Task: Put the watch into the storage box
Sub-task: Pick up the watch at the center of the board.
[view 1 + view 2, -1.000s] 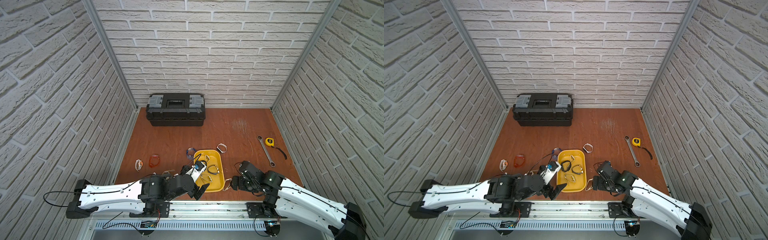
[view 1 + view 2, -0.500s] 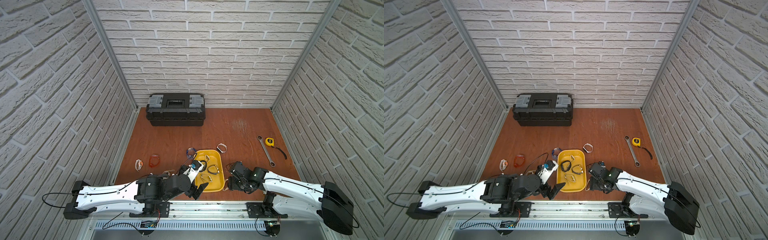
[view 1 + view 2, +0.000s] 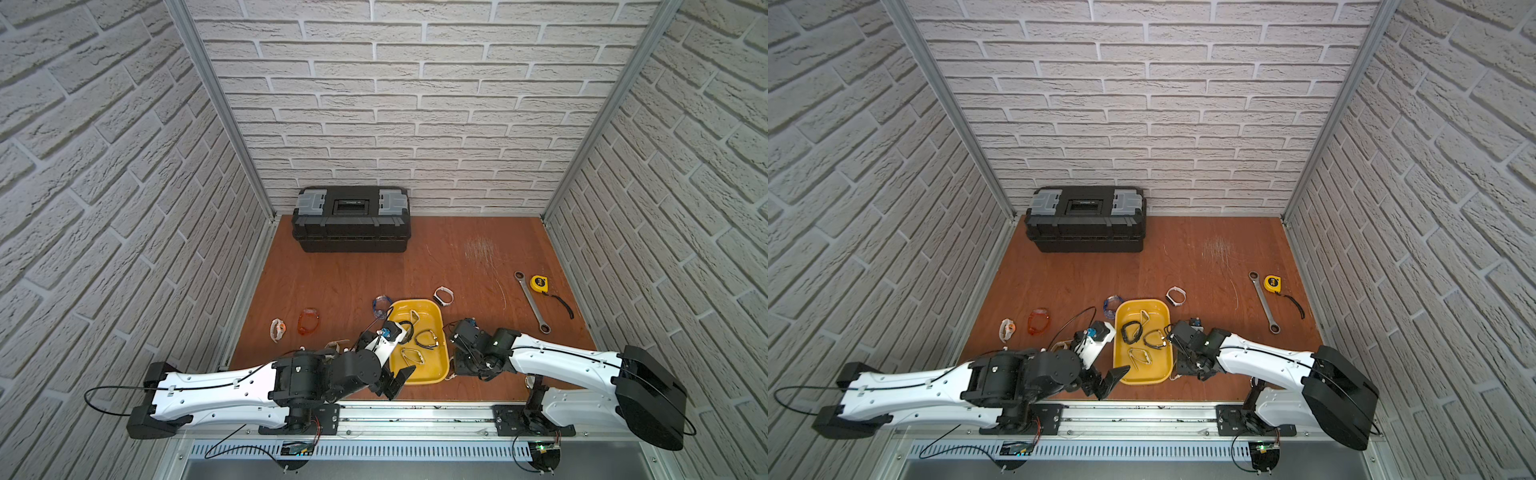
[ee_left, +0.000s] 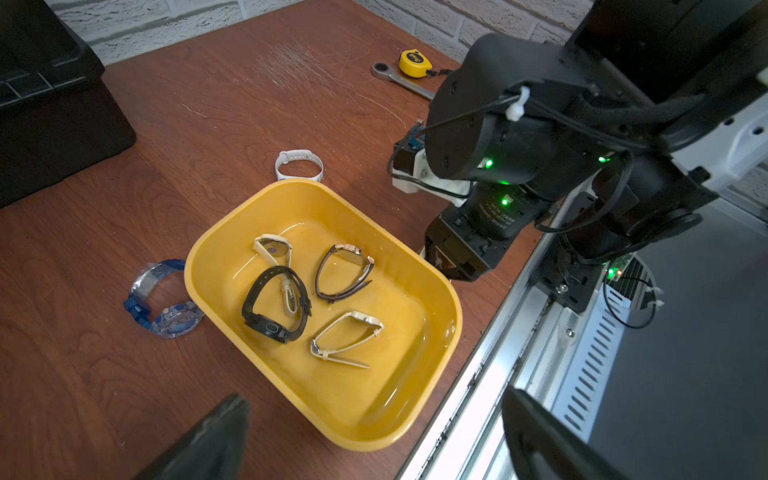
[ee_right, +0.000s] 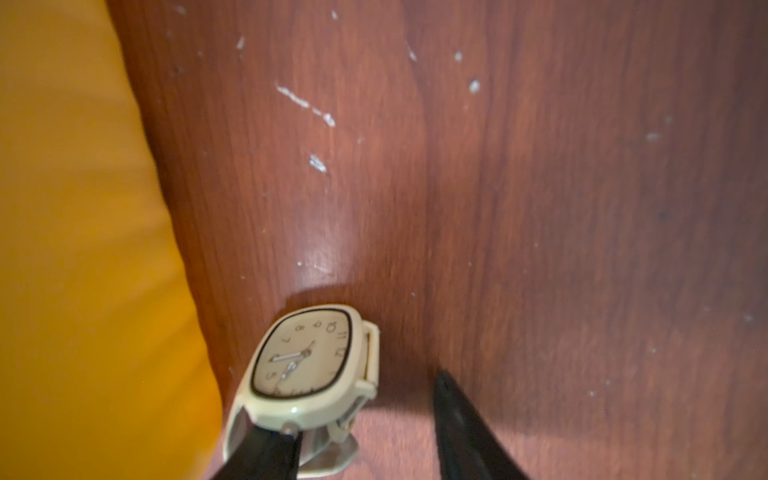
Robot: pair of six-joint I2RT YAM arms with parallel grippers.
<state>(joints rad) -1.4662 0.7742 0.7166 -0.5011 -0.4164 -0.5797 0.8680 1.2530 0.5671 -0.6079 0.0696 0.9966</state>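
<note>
Watch (image 5: 307, 361) outside storage box (image 4: 232, 216), right gripper (image 5: 365, 409) at it.
The cream, square-faced watch sits on the wooden table (image 5: 540, 208), just beside the yellow box's outer wall. The right jaws stand apart: one finger touches the case, the other is clear of it. The left gripper (image 4: 374, 399) gapes wide by the box's near edge, holding nothing.

Black toolbox (image 3: 351, 224) at back wall; wrench (image 3: 532, 302) beside tape measure (image 3: 538, 284).
</note>
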